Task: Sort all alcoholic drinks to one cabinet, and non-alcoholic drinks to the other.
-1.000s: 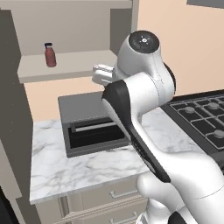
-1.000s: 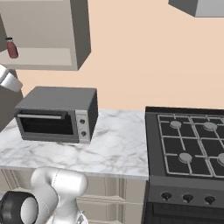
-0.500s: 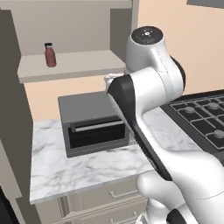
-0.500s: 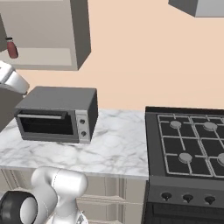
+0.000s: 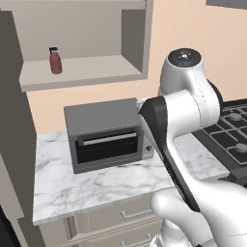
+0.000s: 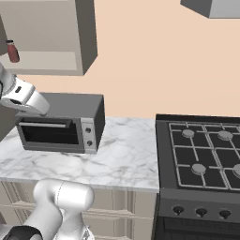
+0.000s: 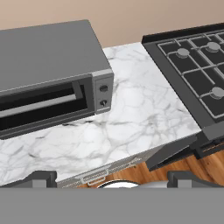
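Observation:
A small dark-red bottle [image 5: 55, 61] with a dark cap stands upright on the pale shelf of the open wall cabinet [image 5: 87, 72], near its left end; the same bottle [image 6: 12, 51] appears at the left edge of the right base view. I cannot tell which drink it is. My gripper [image 7: 112, 180] is open, its fingertips [image 7: 42, 177] spread wide with nothing between them. It hangs in the air and looks down at the counter and the microwave, well below and to the right of the bottle. My white hand [image 6: 23, 96] hovers in front of the microwave's right end.
A grey microwave [image 5: 106, 132] sits on the marble counter [image 5: 96, 185] under the cabinet. A tall dark grey panel [image 5: 14, 125] stands at the left. A black gas stove [image 6: 201, 154] adjoins the counter on the right. Drawers run below the counter.
My arm has swung away from the cabinet shelf, and the hand has dropped lower and to the right, in front of the microwave. The bottle stays on the shelf. The gripper remains open.

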You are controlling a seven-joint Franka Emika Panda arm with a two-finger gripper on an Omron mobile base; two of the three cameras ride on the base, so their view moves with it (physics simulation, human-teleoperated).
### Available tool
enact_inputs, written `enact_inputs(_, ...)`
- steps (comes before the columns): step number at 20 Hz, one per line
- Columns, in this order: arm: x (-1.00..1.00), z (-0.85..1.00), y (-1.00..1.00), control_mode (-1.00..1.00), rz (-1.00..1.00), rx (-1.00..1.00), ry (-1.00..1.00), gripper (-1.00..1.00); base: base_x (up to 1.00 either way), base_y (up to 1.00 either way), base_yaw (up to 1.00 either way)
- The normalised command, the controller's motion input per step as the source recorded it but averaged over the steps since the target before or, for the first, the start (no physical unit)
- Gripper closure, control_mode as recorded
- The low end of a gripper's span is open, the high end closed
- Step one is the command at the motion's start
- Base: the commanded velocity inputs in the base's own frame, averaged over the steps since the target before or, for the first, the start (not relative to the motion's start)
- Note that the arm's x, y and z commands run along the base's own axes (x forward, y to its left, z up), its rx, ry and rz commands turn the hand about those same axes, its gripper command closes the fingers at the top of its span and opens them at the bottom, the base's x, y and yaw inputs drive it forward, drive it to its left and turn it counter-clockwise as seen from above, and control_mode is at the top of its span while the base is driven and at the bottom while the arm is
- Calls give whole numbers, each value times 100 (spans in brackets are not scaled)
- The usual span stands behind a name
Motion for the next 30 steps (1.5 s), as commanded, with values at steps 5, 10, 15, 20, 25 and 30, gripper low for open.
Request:
enact_inputs(5,0,-24,-3,-100,0,-1,3,-100,0,0,0)
enact_inputs(10,-3,-2,-9,100,0,0,1,-100,-6,-8,0)
enact_inputs(15,0,0,0,100,0,0,0,-100,-90,-81,0)
enact_inputs(20,0,0,0,100,0,0,0,-100,-59,-100,0)
enact_inputs(25,0,0,0,100,0,0,0,-100,0,-100,0)
enact_inputs(30,0,0,0,100,0,0,0,-100,11,-100,0)
